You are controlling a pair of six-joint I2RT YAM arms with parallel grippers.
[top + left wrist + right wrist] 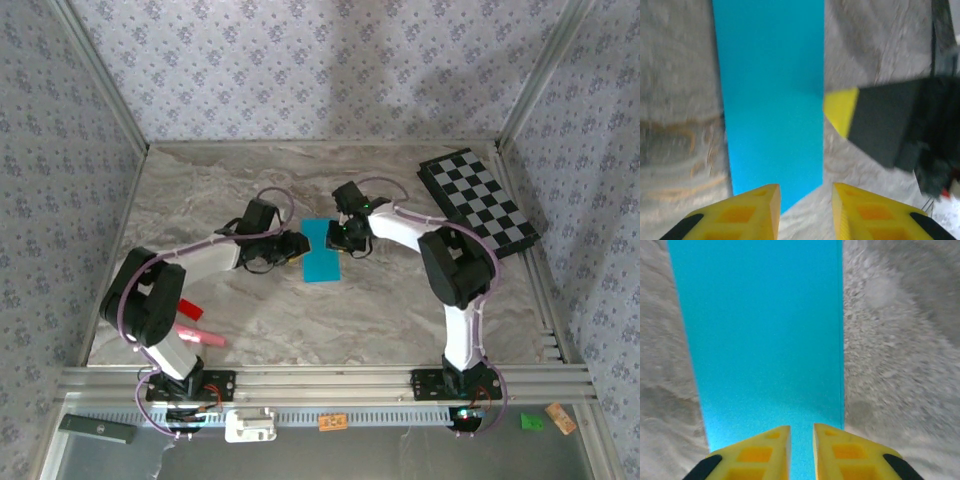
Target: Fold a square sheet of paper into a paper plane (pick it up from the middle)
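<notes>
Marble table point(300, 320): left hand point(803, 190), right hand point(802, 429) barely parted, empty, hiding paper point(322, 264) edges.

The paper point(322, 250) is plain bright cyan-blue, no print at all. The table point(300, 330) is grey-beige marble swirls, and the walls point(300, 60) are pale lilac with tiny dark flower dots. The board point(480, 200) has black-and-white checks and a black rim. The left gripper point(805, 195) and right gripper point(802, 432) are yellow going black further back. There's a red block point(190, 308) and a pink stick point(203, 336).
</notes>
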